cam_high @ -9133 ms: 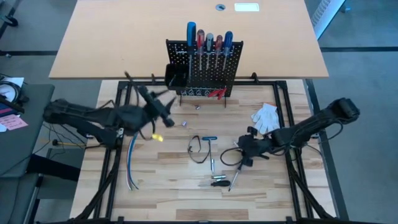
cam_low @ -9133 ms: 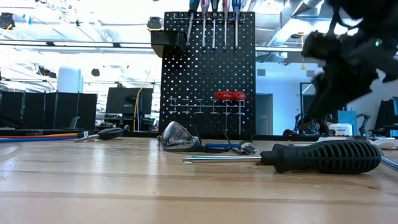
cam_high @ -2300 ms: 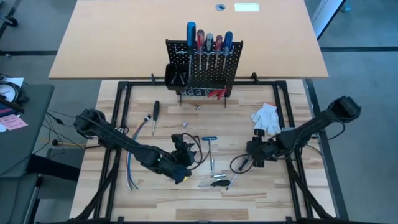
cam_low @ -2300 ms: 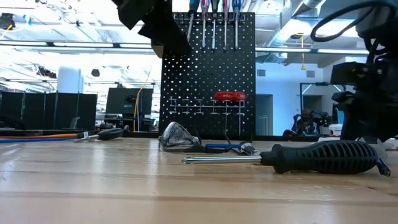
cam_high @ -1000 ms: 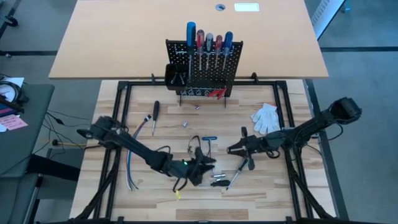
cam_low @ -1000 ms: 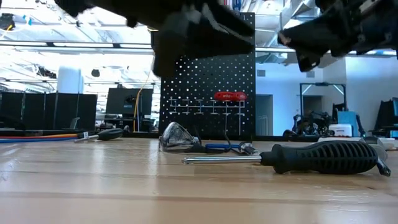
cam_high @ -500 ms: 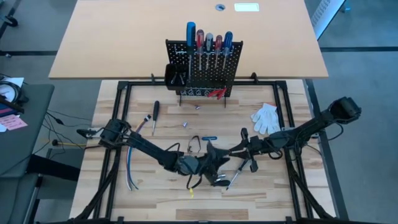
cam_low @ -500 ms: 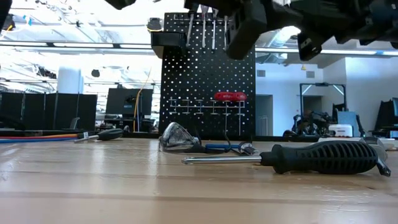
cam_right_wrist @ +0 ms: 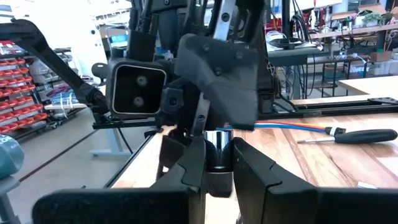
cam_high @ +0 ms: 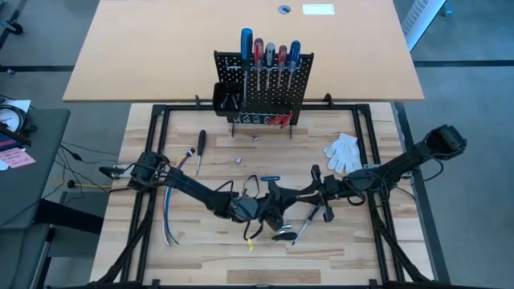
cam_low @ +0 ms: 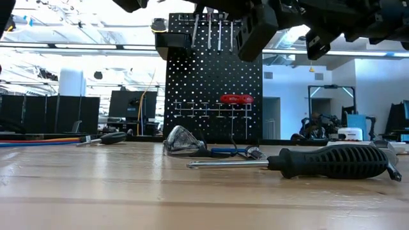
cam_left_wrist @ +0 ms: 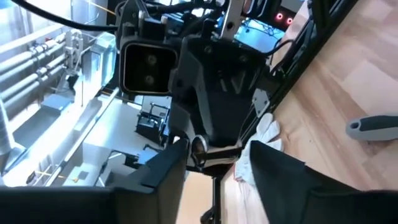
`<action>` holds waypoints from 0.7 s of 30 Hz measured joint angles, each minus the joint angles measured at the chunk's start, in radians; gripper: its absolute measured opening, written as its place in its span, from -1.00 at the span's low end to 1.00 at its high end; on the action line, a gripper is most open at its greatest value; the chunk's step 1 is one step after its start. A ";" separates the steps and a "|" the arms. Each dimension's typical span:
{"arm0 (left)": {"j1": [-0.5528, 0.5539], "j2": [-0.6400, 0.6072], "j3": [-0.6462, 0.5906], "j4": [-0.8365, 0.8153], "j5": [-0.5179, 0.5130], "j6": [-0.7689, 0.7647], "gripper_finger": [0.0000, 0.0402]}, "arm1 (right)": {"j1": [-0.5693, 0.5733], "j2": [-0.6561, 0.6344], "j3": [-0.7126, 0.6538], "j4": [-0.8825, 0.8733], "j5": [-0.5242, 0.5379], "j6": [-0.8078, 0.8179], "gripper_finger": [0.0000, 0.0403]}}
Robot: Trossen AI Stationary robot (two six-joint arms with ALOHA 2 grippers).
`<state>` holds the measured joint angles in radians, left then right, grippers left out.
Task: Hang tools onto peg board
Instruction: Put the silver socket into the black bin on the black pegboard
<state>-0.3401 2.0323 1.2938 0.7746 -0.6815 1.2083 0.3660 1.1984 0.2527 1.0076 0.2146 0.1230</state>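
Both grippers meet nose to nose mid-table: the right gripper [cam_right_wrist: 211, 163] is pinched on a shiny round metal shaft [cam_right_wrist: 217, 149], and the left gripper [cam_left_wrist: 214, 163] sits parted around the same piece. The perforated black peg board [cam_high: 265, 84] stands at the table's far edge, well apart, screwdrivers [cam_high: 270, 54] already hanging.

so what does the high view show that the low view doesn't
Only high: the tan desk behind the peg board, and both arms at full length. Only low: the room behind, and the ribbed grip of the black-handled screwdriver up close. Both: the peg board with red pliers hung low, and the left gripper meeting the right gripper above mid-table. Neither shows the silver bit that the right gripper holds.
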 joint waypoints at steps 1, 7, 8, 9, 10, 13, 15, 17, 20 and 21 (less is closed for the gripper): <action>-0.001 0.000 0.000 0.000 0.000 0.000 -0.22 | 0.000 0.000 0.000 0.000 0.000 0.000 -0.72; -0.003 -0.001 0.000 0.001 0.005 -0.001 -0.52 | 0.000 0.000 0.000 -0.001 0.000 0.003 -0.72; -0.005 -0.001 0.000 0.001 0.005 0.000 -0.54 | 0.001 0.000 0.000 -0.002 -0.002 0.003 -0.72; -0.006 -0.001 0.000 0.001 0.005 0.000 -0.56 | 0.001 0.000 0.000 -0.002 -0.005 0.003 -0.72; -0.007 -0.001 0.000 0.000 0.005 0.000 -0.56 | 0.001 0.000 0.000 -0.004 -0.007 0.003 -0.72; -0.010 -0.001 0.000 -0.001 0.005 -0.024 -0.56 | 0.001 0.000 0.000 -0.008 -0.007 0.012 -0.68; -0.013 0.000 0.000 -0.006 0.006 -0.066 -0.56 | -0.003 0.000 0.001 -0.016 -0.007 0.050 -0.61; -0.019 -0.001 0.000 -0.016 0.002 -0.100 -0.57 | -0.010 0.000 0.002 -0.024 -0.008 0.081 -0.49; -0.039 -0.003 0.000 -0.024 -0.016 -0.110 -0.57 | -0.013 0.000 0.002 -0.030 -0.010 0.085 -0.25; -0.047 -0.003 0.000 -0.025 -0.034 -0.111 -0.58 | -0.013 0.000 0.002 -0.030 -0.011 0.083 -0.17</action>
<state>-0.3870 2.0296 1.2938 0.7498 -0.7158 1.0978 0.3534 1.1982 0.2546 0.9781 0.2031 0.2056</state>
